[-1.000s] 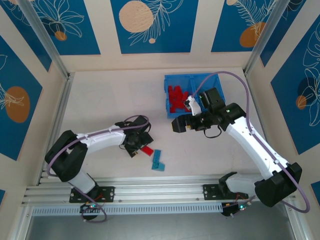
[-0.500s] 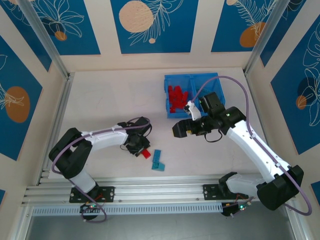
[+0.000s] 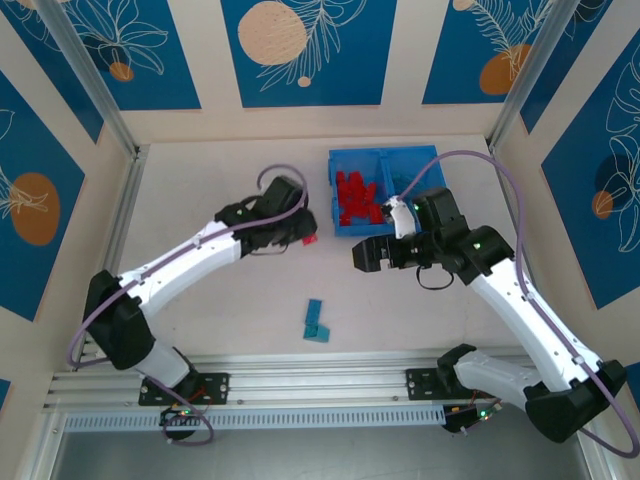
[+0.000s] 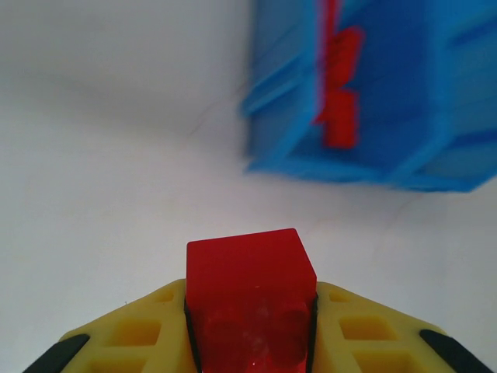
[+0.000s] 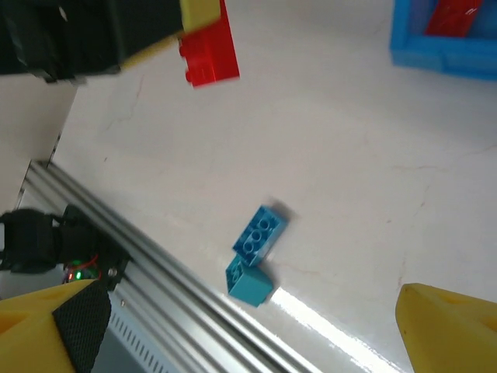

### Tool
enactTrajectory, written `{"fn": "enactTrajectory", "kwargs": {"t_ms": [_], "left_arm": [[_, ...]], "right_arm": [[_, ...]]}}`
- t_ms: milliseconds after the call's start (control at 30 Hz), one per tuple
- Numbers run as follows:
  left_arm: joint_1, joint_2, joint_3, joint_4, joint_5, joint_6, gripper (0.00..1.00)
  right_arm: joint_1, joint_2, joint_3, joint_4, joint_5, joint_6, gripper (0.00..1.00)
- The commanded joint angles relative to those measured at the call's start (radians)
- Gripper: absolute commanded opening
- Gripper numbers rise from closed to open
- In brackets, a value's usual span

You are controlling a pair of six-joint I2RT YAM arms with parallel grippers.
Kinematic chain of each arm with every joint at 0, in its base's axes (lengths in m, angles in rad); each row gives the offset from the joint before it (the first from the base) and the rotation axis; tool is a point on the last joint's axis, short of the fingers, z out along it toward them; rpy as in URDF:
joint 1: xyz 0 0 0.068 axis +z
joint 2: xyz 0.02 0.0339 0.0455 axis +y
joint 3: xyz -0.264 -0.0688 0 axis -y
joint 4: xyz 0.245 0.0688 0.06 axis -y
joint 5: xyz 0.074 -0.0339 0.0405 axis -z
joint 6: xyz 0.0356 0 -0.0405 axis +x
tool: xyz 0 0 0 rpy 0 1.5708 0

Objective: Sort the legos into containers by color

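Observation:
My left gripper [image 3: 306, 238] is shut on a red lego [image 3: 312, 240] and holds it above the table, just left of the blue bin [image 3: 333, 215]. In the left wrist view the red lego [image 4: 250, 287] sits clamped between the yellow fingers [image 4: 140, 334], with the bin [image 4: 287, 132] ahead. Several red legos [image 3: 355, 197] lie in the bin's left compartment; my right arm partly hides the right compartment [image 3: 412, 165]. Two light blue legos [image 3: 316, 321] lie together on the table; they appear as a long one [image 5: 262, 231] and a short one [image 5: 250, 283]. My right gripper [image 3: 362, 255] hangs open and empty.
An aluminium rail [image 3: 300, 375] runs along the near table edge, close to the blue legos. Patterned walls enclose the table on three sides. Bare tabletop [image 3: 220, 180] stretches left of the bin.
My left gripper has lifted the red lego off the table near the blue legos and carried it up and right toward the bin. The right gripper drifted slightly right.

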Motion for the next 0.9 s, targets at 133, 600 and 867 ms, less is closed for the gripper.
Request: {"fn": "enactTrajectory", "kwargs": {"t_ms": [133,600,867], "left_arm": [[-0.005,0.307,0.331,0.129,-0.03,0.355,0.29],[-0.024,0.858,1.07,-0.325,-0.208,0.525,0.37],[-0.036,0.799,1.053,-0.282,-0.17,0.545,0.6]], "right_arm": [[-0.021,-0.086,-0.007,0.014,0.14,0.075,0.96],[-0.036,-0.176,-0.052,-0.027,0.147,0.106,0.97],[-0.041,-0.168,-0.053,-0.015,0.138,0.105,0.97]]}}
